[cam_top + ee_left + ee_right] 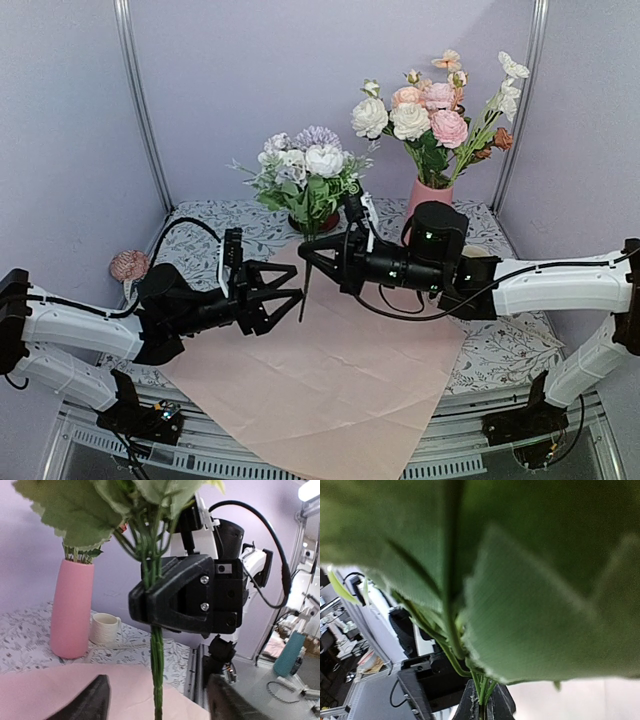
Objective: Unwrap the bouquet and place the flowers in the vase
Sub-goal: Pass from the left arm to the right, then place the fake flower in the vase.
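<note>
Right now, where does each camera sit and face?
Top external: high behind the arms, looking down at the table; both arms show.
Left wrist: faces the right gripper clamped on the green artificial flower stems; own open fingers at bottom.
Right wrist: looks along those stems into leaves; own fingertips below.
Shared: top and left wrist both show the tall matte pink vase.

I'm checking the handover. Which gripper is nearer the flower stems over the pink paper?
Right. The right gripper is shut on the flower stems. The left gripper is open lower down, its fingers either side of the stems without touching.
</note>
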You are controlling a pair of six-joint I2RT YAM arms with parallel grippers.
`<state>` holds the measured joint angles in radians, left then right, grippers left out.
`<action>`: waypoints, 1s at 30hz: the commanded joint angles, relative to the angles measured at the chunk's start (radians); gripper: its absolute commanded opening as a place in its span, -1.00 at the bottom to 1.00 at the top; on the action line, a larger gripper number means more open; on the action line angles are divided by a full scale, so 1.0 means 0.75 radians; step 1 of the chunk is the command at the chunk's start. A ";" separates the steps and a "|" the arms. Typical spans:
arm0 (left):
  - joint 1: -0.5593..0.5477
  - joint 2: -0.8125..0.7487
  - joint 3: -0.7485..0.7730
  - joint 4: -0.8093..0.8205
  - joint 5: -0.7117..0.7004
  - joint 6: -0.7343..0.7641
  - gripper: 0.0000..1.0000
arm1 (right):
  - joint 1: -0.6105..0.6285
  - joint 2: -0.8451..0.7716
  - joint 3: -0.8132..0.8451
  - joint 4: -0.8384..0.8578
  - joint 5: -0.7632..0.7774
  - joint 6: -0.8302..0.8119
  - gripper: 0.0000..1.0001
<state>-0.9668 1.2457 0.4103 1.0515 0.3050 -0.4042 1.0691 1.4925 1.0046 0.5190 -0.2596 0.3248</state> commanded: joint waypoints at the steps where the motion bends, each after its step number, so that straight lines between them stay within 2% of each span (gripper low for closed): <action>1: -0.010 -0.042 -0.031 -0.004 -0.093 0.012 0.61 | 0.000 -0.188 -0.032 -0.208 0.333 -0.117 -0.94; 6: -0.007 -0.111 -0.034 -0.086 -0.127 0.059 0.71 | -0.030 -0.413 -0.147 -0.376 0.833 -0.311 -0.95; 10: -0.004 -0.139 0.004 -0.179 -0.131 0.109 0.71 | -0.185 -0.584 -0.206 -0.480 1.008 -0.378 -0.96; 14: -0.002 -0.125 0.009 -0.179 -0.155 0.121 0.69 | -0.359 -0.751 -0.243 -0.454 1.070 -0.404 -0.96; 19: 0.001 -0.090 0.023 -0.161 -0.132 0.111 0.67 | -0.518 -0.848 -0.273 -0.237 1.064 -0.476 -0.96; 24: 0.001 -0.103 0.019 -0.162 -0.130 0.096 0.67 | -0.551 -0.743 -0.256 0.036 1.074 -0.607 -0.96; 30: 0.001 -0.162 -0.014 -0.173 -0.155 0.082 0.66 | -0.593 -0.585 -0.208 0.250 1.042 -0.676 -0.96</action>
<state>-0.9672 1.1641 0.4038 0.9268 0.2028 -0.3370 0.6487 1.0031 0.8112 0.5446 0.5312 -0.1230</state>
